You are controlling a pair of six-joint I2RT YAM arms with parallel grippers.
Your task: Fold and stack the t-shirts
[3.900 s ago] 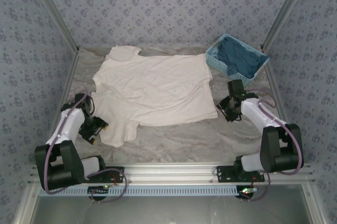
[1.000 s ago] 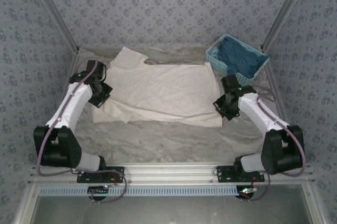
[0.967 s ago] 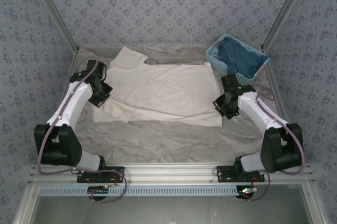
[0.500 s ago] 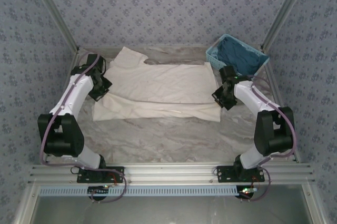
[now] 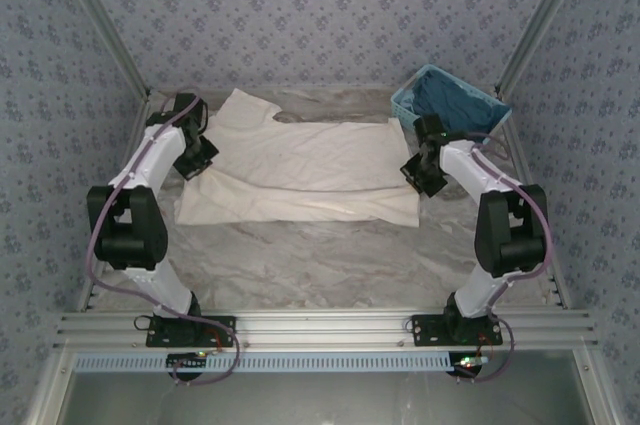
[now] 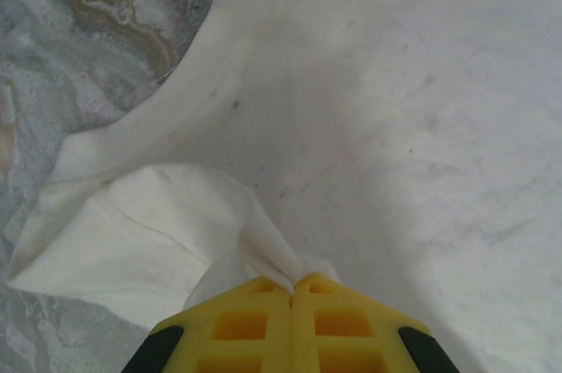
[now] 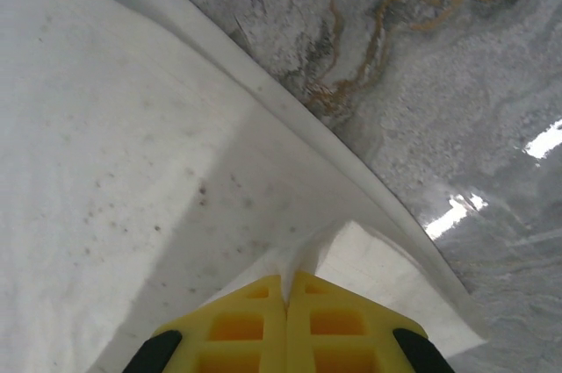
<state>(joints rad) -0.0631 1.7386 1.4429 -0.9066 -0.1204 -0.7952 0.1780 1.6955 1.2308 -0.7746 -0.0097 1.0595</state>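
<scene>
Both pairs of jaws are pressed tight together, yellow pad against yellow pad, and each has a pinch of cloth nipped between its tips. The left gripper [image 6: 291, 283] holds a gathered fold of the plain cream-white short-sleeved cotton t-shirt [image 5: 310, 170], the fabric rising to a small peak where the fingers meet. The right gripper [image 7: 286, 278] has a doubled corner of the same shirt, caught in much the same way.

Standing here, I take my bearings from the light-blue plastic lattice basket [image 5: 402, 105], which has a crumpled dark blue cloth [image 5: 450, 105] lying inside it. The t-shirt lies on the grey marble-patterned tabletop [image 5: 300, 255] just to the left of the basket, its right edge near the basket's closest corner. From there its body stretches leftwards away from the basket. It is folded over on itself, with an under layer showing along the side nearer the arm bases. A sleeve pokes out at the end farthest from the basket, about level with it.

The right gripper sits just in front of the basket at the shirt's right edge. The left gripper is well apart from the basket, at the shirt's opposite edge
</scene>
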